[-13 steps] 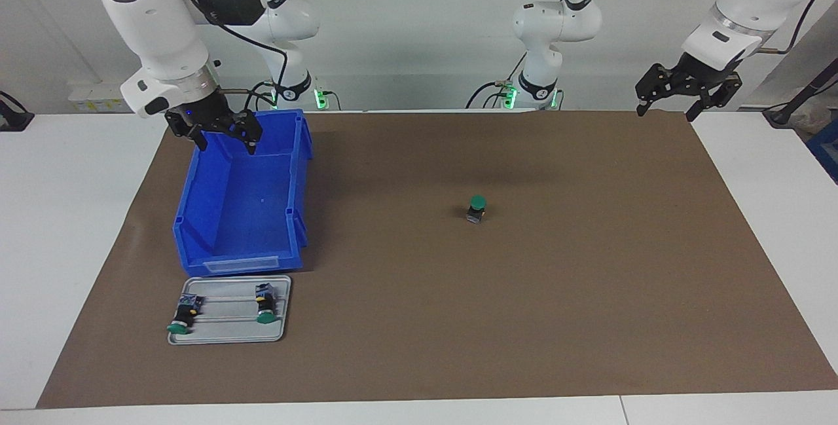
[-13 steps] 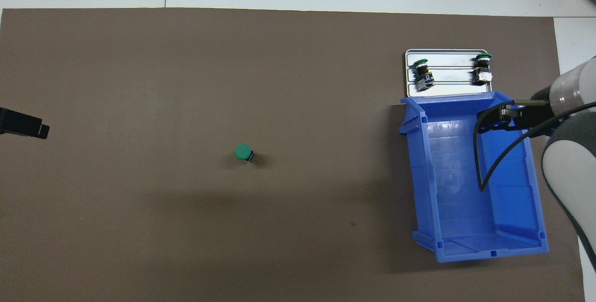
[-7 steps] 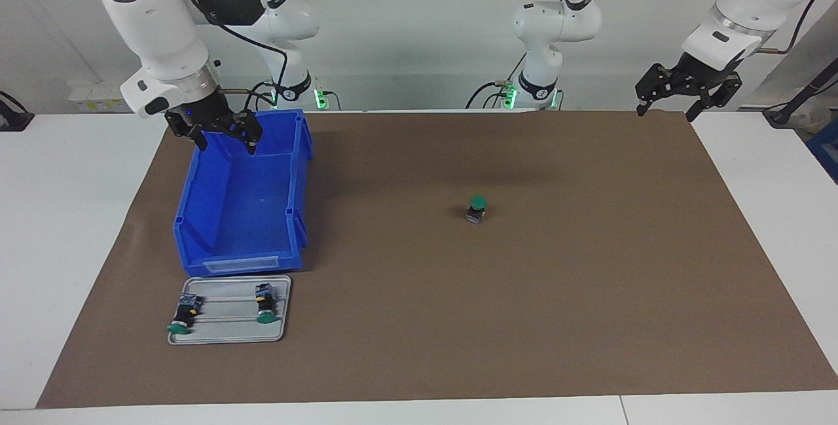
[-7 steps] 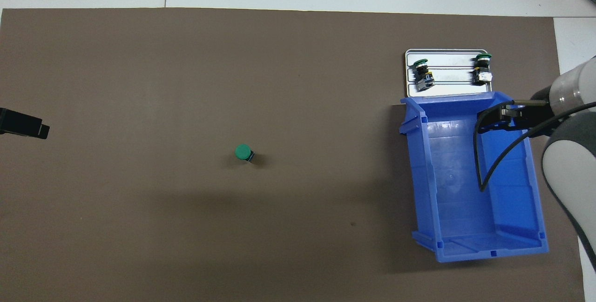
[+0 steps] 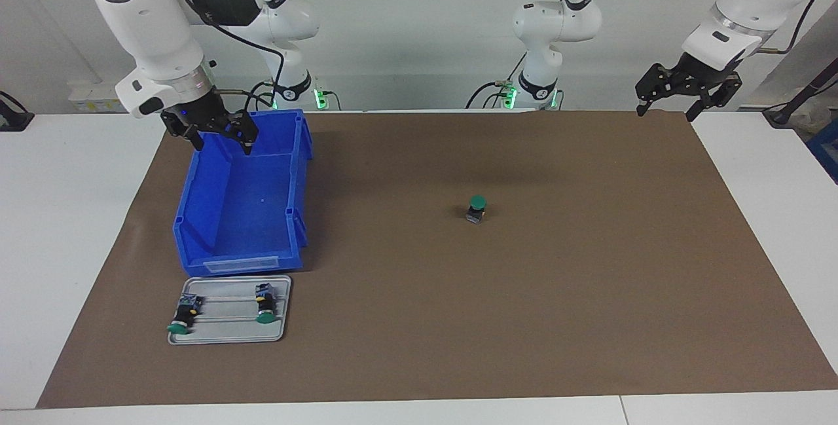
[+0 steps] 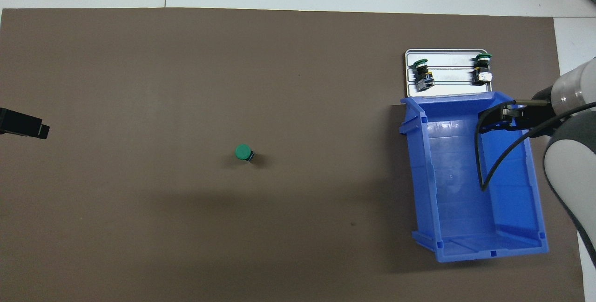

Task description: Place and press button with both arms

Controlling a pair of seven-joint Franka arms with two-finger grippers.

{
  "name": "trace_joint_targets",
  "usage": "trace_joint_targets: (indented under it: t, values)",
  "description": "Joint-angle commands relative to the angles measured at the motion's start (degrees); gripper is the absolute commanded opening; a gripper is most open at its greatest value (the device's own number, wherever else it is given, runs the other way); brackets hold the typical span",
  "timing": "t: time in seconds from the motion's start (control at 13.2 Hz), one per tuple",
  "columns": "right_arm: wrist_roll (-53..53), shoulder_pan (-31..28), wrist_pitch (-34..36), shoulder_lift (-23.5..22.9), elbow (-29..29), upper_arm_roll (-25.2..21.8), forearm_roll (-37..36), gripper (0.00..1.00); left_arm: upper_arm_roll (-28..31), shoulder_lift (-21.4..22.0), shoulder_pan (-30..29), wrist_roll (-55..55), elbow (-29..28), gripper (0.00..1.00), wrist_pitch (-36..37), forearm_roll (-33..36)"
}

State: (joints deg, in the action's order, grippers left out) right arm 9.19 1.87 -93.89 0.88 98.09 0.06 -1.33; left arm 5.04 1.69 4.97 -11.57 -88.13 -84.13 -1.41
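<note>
Right pincer (image 5: 222, 144) apart over bin (image 5: 216, 241), button (image 5: 477, 209) seemingly upright

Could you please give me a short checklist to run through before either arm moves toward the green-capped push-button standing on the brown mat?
1. Green-capped push-button upright, cap up, alone mid-mat: ok.
2. Left gripper open, holding nothing, over the mat's edge near its own base: ok.
3. Right gripper open, holding nothing, over the blue plastic bin: ok.
4. Bare brown mat around the button: ok.
5. Two spare buttons lying in the grey metal tray: ok.
6. Button already pressed: cannot tell.
</note>
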Motion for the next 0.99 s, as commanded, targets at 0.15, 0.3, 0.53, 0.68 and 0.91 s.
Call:
trace_joint_targets:
  t: [0.15,0.3,0.53,0.68,0.91]
  values:
    - [-1.8,-2.0,-2.5,0.4,1.4,0.3,0.0,0.99,-0.4,1.7,-0.7,-0.1,-1.8,1.00,0.2,-0.5]
    - [-0.6,0.8,-4.3,-0.3,1.3,0.6,0.0,0.95,-0.4,1.7,-0.7,-0.1,-1.8,1.00,0.2,-0.5]
    - [8.5,8.3,-8.8,-4.3,-2.0,0.7,-0.3,0.95,-0.4,1.7,-0.7,-0.1,-1.8,1.00,0.2,-0.5]
    - [14.3,14.4,-8.2,-9.9,-9.1,0.7,-0.9,0.94,-0.4,1.7,-0.7,-0.1,-1.8,1.00,0.1,-0.5]
    - [26.7,23.6,-8.8,-18.9,-17.3,0.6,-2.2,0.91,-0.4,1.7,-0.7,-0.1,-1.8,1.00,0.2,-0.5]
